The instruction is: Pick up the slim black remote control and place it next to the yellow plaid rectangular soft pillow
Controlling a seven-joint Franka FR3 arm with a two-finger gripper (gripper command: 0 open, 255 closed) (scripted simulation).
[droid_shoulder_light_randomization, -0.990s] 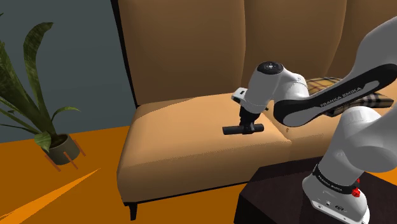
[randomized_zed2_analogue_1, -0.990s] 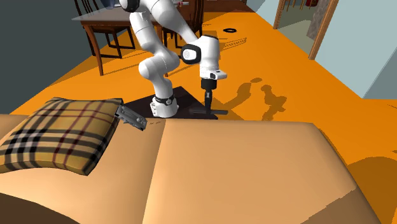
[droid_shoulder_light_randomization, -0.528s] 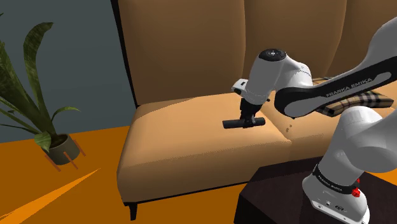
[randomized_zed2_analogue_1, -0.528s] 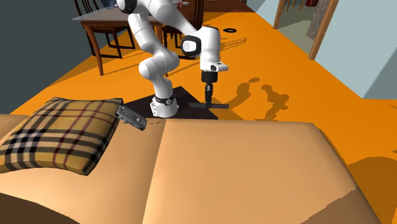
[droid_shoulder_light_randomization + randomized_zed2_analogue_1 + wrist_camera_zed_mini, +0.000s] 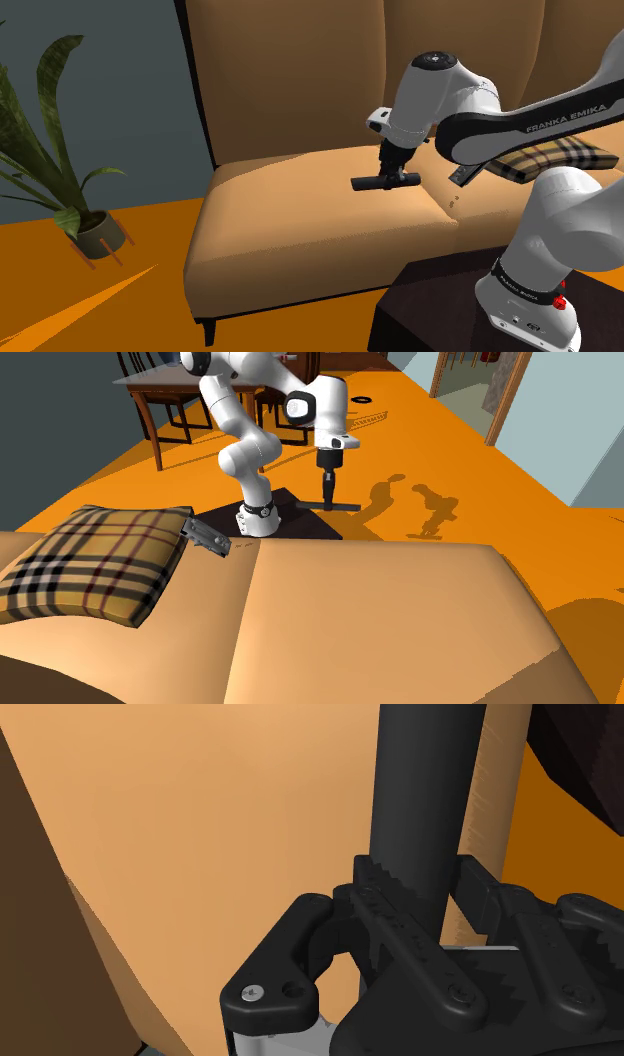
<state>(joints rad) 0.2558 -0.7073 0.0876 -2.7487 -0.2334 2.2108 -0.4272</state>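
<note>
Claw (image 5: 391,176) pinching the slim black remote (image 5: 365,184) in the air above the sofa seat (image 5: 290,215).
The remote is hanging level, crosswise between the clasping fingers (image 5: 400,919) and clear of the tan cushion. The yellow plaid pillow (image 5: 555,158) is lying on the seat further toward the shoulder view's right, with a grey object (image 5: 207,537) sitting just beside its corner.
</note>
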